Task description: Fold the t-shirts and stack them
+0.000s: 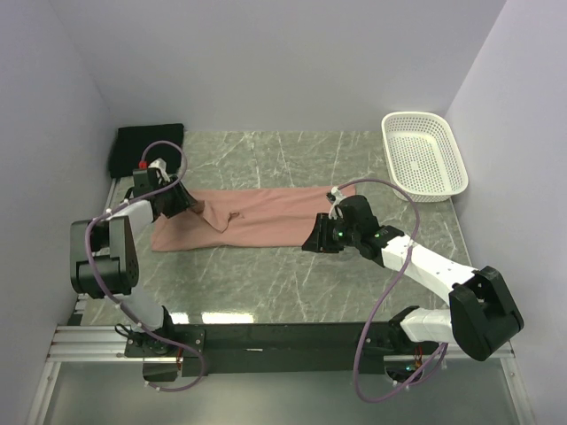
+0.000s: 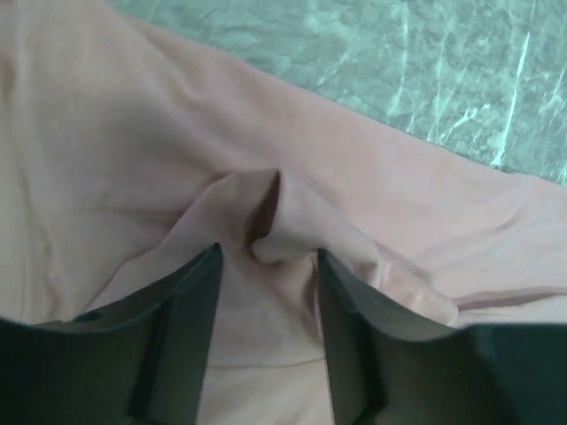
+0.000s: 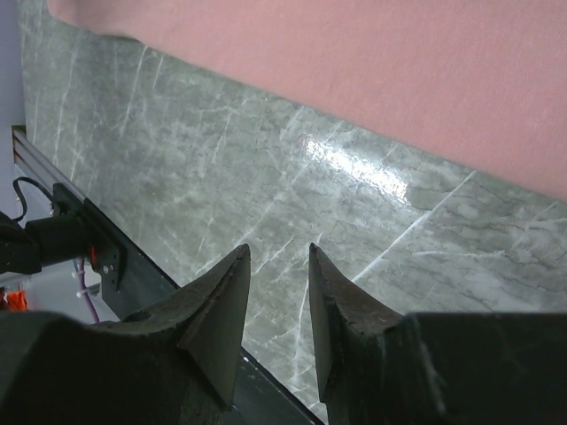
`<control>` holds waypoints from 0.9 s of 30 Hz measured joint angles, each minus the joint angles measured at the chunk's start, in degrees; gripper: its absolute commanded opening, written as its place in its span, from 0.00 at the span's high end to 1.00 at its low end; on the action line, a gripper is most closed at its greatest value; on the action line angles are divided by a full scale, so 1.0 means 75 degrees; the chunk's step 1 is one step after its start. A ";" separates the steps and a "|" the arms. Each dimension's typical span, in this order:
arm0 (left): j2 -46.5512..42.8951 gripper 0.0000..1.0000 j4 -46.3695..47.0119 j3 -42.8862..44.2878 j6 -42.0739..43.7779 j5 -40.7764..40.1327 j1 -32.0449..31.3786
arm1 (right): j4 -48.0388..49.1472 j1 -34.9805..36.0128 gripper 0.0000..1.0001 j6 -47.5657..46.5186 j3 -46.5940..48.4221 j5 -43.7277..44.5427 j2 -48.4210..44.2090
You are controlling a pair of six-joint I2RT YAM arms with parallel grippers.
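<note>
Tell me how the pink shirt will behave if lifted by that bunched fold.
Probably floppy: the pink t-shirt puckers softly between the jaws of the left gripper. Likely light; the flat rest should drape and trail over the table.

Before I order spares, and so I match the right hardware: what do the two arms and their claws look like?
The left arm and right arm have white links between bulky black joint housings. A mauve cable loops along each, and a red tab marks the left wrist. The left claw and right claw have two dark, flat, wedge-shaped fingers each.
</note>
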 measured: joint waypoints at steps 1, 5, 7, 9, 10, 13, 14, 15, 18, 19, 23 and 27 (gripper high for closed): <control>0.0087 0.51 0.0052 0.0044 0.0064 0.0105 0.0015 | 0.0000 0.0000 0.60 0.0000 0.0000 0.0000 0.0000; 0.0510 0.57 0.0280 0.0321 0.0262 0.0525 0.0012 | -0.0003 0.0000 0.60 -0.0015 0.0000 0.0003 0.0000; 0.0691 0.57 0.0329 0.0455 0.0332 0.0664 0.0012 | -0.0006 0.0000 0.60 -0.0029 0.0000 0.0003 0.0000; 0.0807 0.57 0.0335 0.0574 0.0358 0.0731 0.0012 | -0.0009 0.0000 0.60 -0.0035 0.0000 0.0003 0.0000; 0.0860 0.57 0.0347 0.0635 0.0367 0.0778 0.0012 | -0.0009 0.0000 0.60 -0.0041 0.0000 0.0006 0.0000; 0.1026 0.57 0.0388 0.0799 0.0376 0.0903 0.0012 | -0.0015 0.0000 0.60 -0.0055 -0.0003 0.0006 0.0000; 0.1096 0.57 0.0393 0.0848 0.0376 0.0950 0.0015 | -0.0012 0.0000 0.60 -0.0055 -0.0003 0.0006 0.0000; 0.1148 0.57 0.0399 0.0877 0.0373 0.1003 0.0015 | -0.0017 0.0000 0.60 -0.0055 -0.0003 0.0006 0.0000; 0.1207 0.72 0.0344 0.0883 0.0385 0.1099 0.0015 | -0.0023 0.0000 0.60 -0.0055 -0.0003 0.0009 0.0000; 0.1207 0.74 0.0312 0.0892 0.0382 0.1099 0.0015 | -0.0026 0.0000 0.60 -0.0055 -0.0003 0.0009 0.0000; 0.1177 0.86 0.0050 0.1040 0.0417 0.1072 0.0015 | -0.0041 0.0000 0.60 -0.0061 -0.0003 0.0017 0.0000; 0.0947 0.88 -0.0382 0.1180 0.0522 0.0947 0.0015 | -0.0050 0.0000 0.60 -0.0087 -0.0003 0.0035 0.0000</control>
